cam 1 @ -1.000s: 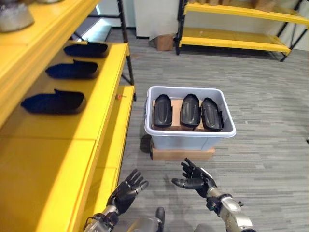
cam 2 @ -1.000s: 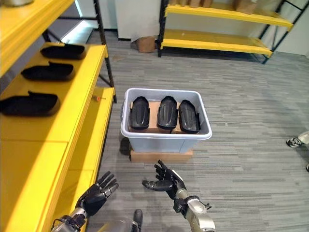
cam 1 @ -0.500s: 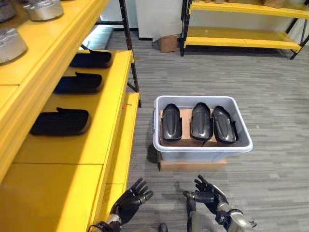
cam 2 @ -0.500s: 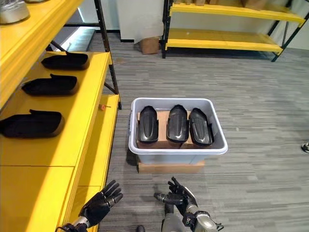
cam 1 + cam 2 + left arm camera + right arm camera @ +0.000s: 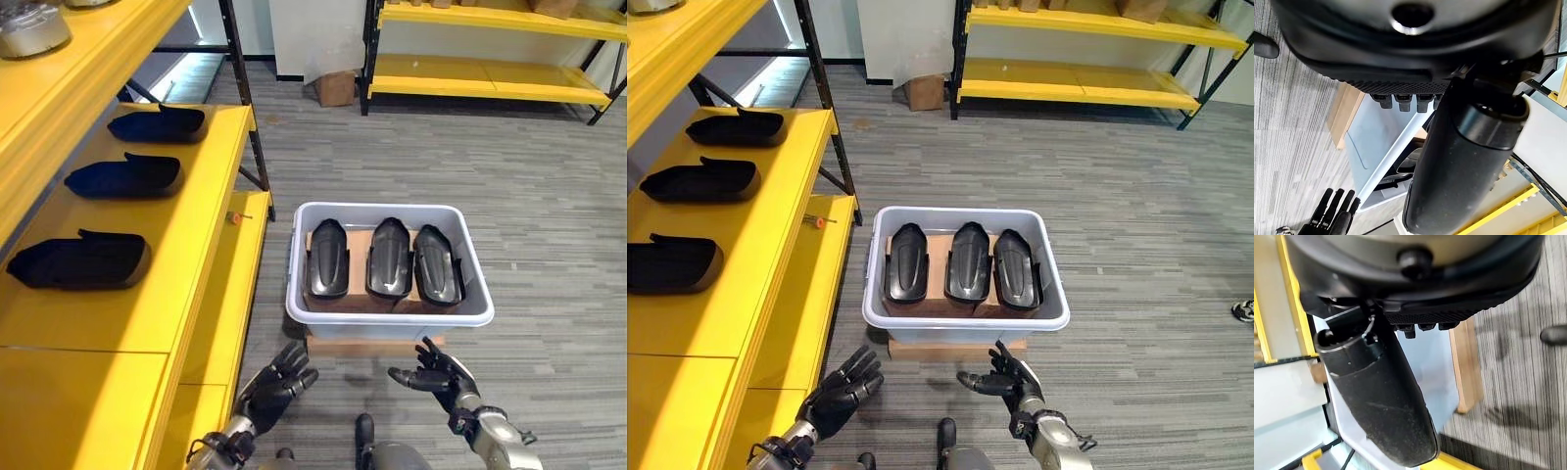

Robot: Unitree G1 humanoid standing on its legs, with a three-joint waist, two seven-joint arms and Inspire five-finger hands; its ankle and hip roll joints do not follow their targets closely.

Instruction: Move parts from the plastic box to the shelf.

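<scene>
Fingers of each robot hand, left (image 5: 277,385) and right (image 5: 435,372), spread open, empty, before plastic box (image 5: 390,318).

Grey striped carpet (image 5: 549,215) spreads out before me. Across the room a yellow rack (image 5: 490,73) lines the white wall (image 5: 313,34), a cardboard box (image 5: 336,87) beside it.

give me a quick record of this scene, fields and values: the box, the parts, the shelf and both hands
box: grey plastic box on the floor, resting on a cardboard box
parts in box: three black parts, side by side
shelf: yellow shelf on the robot's left
parts on shelf: three black parts in a row
left hand: open, empty, low by the shelf
right hand: open, empty, just short of the box
</scene>
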